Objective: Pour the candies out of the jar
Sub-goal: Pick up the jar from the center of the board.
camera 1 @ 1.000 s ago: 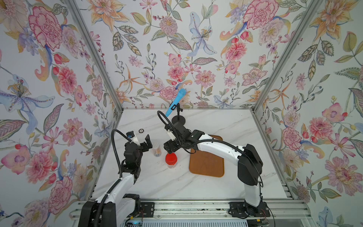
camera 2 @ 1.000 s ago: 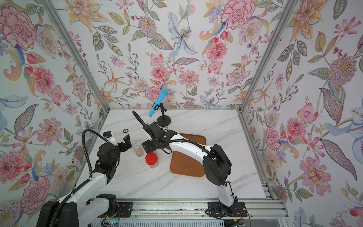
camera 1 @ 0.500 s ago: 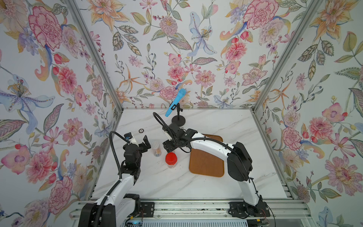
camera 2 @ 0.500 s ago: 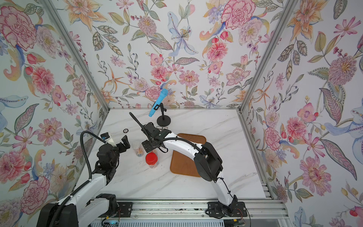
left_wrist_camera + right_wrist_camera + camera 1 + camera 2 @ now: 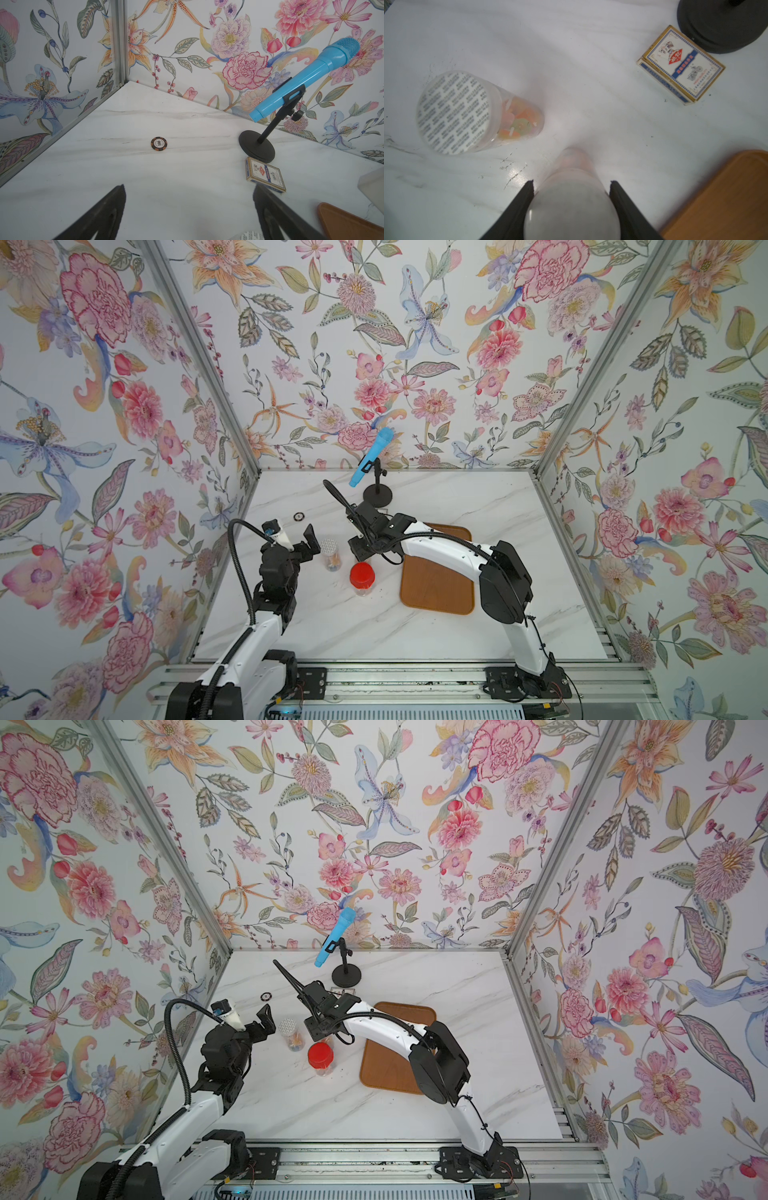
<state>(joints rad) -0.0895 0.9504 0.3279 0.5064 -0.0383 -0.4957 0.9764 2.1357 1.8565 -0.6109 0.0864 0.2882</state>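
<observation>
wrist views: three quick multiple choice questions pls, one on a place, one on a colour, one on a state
1. Where is the card box?
A) beside the stand's base
B) on the tray
C) on the chip

2. What colour is the microphone?
A) red
B) blue
C) green

3. How is the left gripper?
A) shut
B) open, nothing between its fingers
C) out of view

Answers:
1 A, the box lies on the table right next to the black base.
2 B, its whole body is light blue.
3 B, the left wrist view shows the fingers wide apart over bare table.
</observation>
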